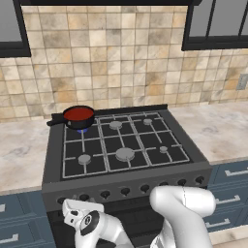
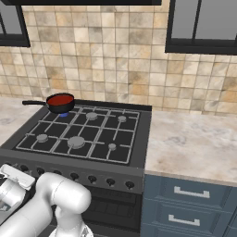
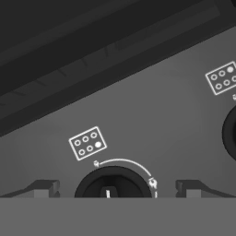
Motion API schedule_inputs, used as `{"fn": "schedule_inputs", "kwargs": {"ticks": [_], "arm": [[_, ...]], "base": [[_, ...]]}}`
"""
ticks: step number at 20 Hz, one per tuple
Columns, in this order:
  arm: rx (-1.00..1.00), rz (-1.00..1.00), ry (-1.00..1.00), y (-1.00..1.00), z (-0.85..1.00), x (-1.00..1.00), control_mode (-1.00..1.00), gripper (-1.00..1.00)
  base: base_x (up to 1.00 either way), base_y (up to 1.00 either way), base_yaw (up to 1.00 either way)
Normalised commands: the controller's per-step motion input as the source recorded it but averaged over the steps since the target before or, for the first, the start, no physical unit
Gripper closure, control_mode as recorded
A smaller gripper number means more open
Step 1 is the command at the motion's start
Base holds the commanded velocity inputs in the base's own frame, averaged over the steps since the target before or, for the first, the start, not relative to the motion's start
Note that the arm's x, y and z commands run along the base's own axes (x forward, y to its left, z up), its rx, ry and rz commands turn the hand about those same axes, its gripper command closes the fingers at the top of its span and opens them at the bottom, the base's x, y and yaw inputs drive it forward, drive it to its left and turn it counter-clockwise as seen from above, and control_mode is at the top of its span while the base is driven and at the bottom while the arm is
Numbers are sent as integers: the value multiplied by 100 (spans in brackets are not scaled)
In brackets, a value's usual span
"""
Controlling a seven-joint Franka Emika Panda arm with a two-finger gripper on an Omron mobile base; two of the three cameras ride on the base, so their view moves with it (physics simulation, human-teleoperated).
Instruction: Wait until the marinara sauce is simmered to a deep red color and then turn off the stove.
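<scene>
On the far left burner of the stove [image 1: 123,145] sits a small black saucepan [image 1: 77,117], its long handle pointing left over the edge of the range toward the marble counter [image 1: 19,150]. The marinara sauce [image 1: 78,114] inside it shows as a smooth disc of deep red, and a blue flame [image 1: 82,130] glows under the pan. The right base view shows the same pan at the far left corner of the grates, well apart from the other burner caps.

Low at the near left of the stove front, the gripper [image 3: 112,190] faces the knob panel. In the hand view its two dark fingertips [image 3: 44,188] stand wide apart, one on each side of a round black knob [image 3: 112,185]; whether they touch it cannot be told. The knob's white pointer mark stands upright in this tilted view, a white arc curves over it, and a small burner diagram [image 3: 87,143] above it has one dot filled. A second knob [image 3: 229,132] shows at the right edge of that view, with its own diagram above.

Blue-grey cabinet drawers [image 2: 185,208] flank the stove, and a tan tiled wall [image 1: 121,58] rises behind it.
</scene>
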Motion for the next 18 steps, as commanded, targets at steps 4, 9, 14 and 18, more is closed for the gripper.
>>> {"fn": "schedule_inputs", "kwargs": {"ticks": [4,9,14,18], "arm": [[0,0,0,0,0,0,-100,-100],[0,0,0,0,0,0,-100,-100],[0,0,0,0,0,0,-100,-100],[0,0,0,0,0,0,-100,100]], "base": [[0,0,0],[0,0,0],[0,0,0],[0,0,0]]}}
